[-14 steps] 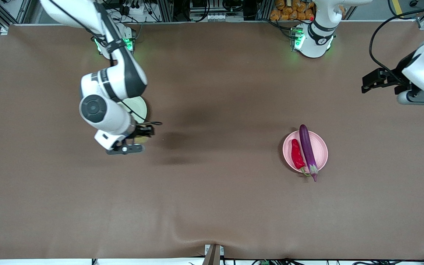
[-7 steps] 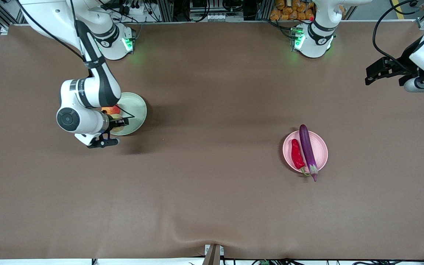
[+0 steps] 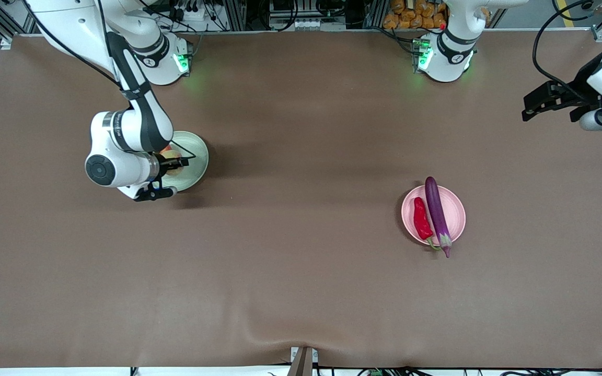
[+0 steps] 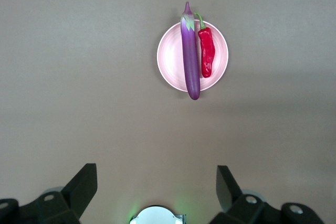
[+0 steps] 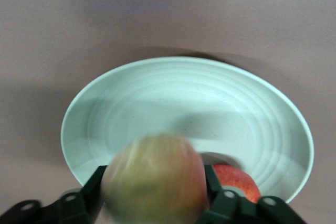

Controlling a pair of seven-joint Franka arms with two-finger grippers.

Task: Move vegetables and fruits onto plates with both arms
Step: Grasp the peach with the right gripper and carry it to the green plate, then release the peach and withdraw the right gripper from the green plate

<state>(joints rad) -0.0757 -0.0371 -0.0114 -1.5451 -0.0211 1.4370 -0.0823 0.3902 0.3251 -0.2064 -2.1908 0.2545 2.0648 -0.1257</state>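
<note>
My right gripper (image 3: 174, 165) is opening to release the yellowish-pink peach (image 5: 152, 179) low over the pale green plate (image 3: 197, 152), which also shows in the right wrist view (image 5: 184, 98). The red-orange pomegranate-like fruit (image 5: 237, 180) lies on that plate beside the peach. The purple eggplant (image 3: 437, 211) and red chili pepper (image 3: 421, 219) lie side by side on the pale pink plate (image 3: 456, 209). My left gripper (image 3: 544, 100) is open and empty, raised over the left arm's end of the table. In its wrist view the pink plate (image 4: 168, 59), eggplant (image 4: 190, 56) and chili (image 4: 206, 53) show.
A brown cloth (image 3: 301, 271) covers the whole table. The green-lit arm bases (image 3: 439, 55) stand along the table edge farthest from the front camera. The eggplant's stem end overhangs the pink plate's rim on the side nearer to the front camera.
My right gripper has carried the peach from beside the green plate to over it. My left gripper has drifted slightly toward its end of the table.
</note>
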